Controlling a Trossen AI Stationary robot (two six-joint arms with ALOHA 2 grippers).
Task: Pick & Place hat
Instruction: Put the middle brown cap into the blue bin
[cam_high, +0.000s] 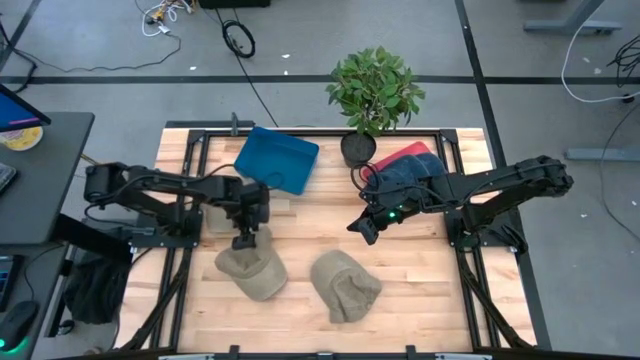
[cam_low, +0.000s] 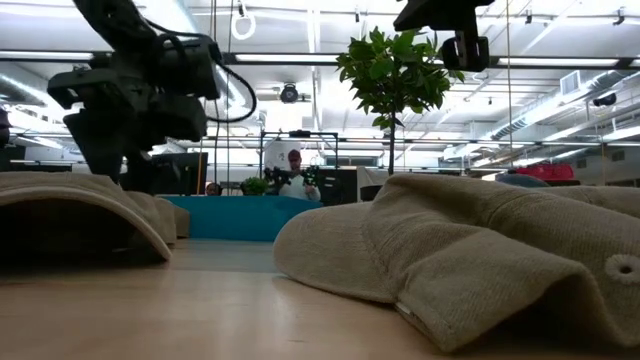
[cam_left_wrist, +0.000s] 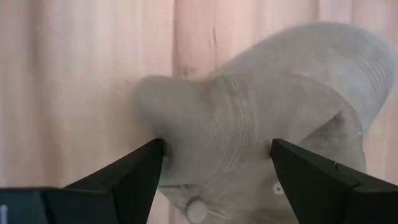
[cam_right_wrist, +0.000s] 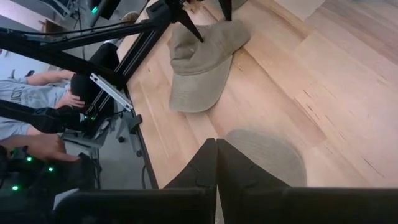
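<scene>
Nearest the low camera lies a tan hat (cam_low: 470, 260), slumped on the bench (cam_high: 420, 290) near the front middle. A second tan hat (cam_high: 252, 268) lies just to its left. From above, this second hat's long axis runs roughly front to back, with its brim toward the front edge and its crown under the left pincer (cam_high: 243, 240). That pincer is spread wide, one finger (cam_left_wrist: 127, 180) on each side of the crown, not clenched on it.

Bare wood stays open on the right half of the bench and along the front edge. The back edge is crowded by a blue tray (cam_high: 277, 160), a potted plant (cam_high: 374, 95) and a pile of red and blue cloth (cam_high: 408, 165).

Over the bench's middle right, clear of both hats, hangs the right pincer (cam_high: 365, 229), its fingers pressed together and holding nothing. In the right wrist view, a person's hand (cam_right_wrist: 43, 148) shows beyond the bench's left edge.
</scene>
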